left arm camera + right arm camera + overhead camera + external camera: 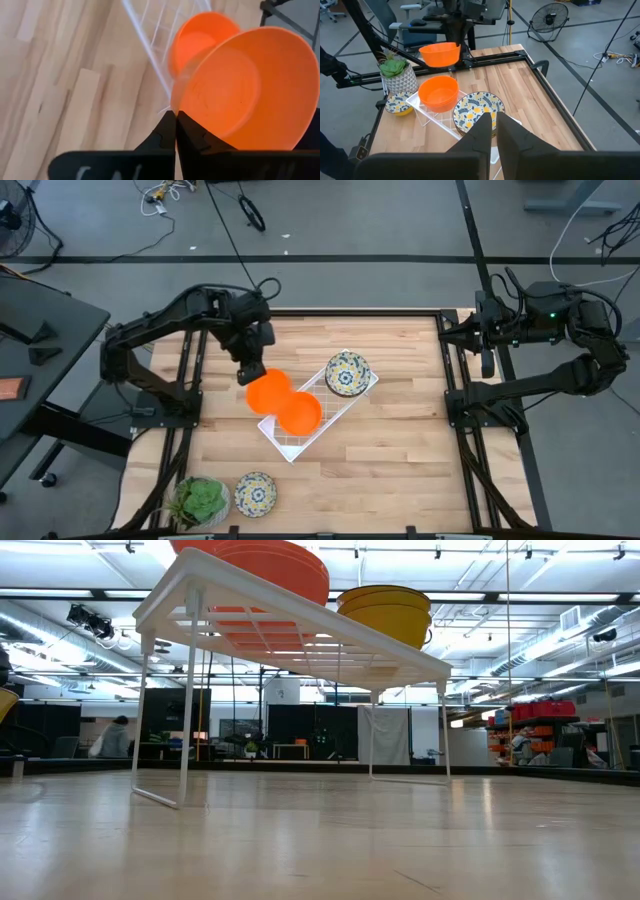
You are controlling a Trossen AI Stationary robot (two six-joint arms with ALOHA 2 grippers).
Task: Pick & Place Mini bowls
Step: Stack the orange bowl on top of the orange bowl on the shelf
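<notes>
My left gripper (256, 370) is shut on a plain orange mini bowl (268, 392), which hangs over the left end of the white wire rack (345, 405). A second orange bowl (300, 413) sits on the rack, and a blue-and-yellow floral bowl (347, 373) sits on the rack's right end. Another floral bowl (255, 493) rests on the table near its near-left corner. My right gripper (493, 127) is shut and waits at the table's right edge (487, 345), touching nothing. My left gripper pinches the orange bowl's rim (175, 102) on its far-left side, one finger inside and one outside. The fingers come from above, pointing down. The bowl (440, 54) is lifted clear of rack and table and stays roughly upright, mouth up.
A potted green plant (200, 502) stands at the near-left corner beside the floral bowl. The rack stands diagonally at mid-table on thin legs (185, 720). Bare wood lies to the right (410, 460) and along the far edge.
</notes>
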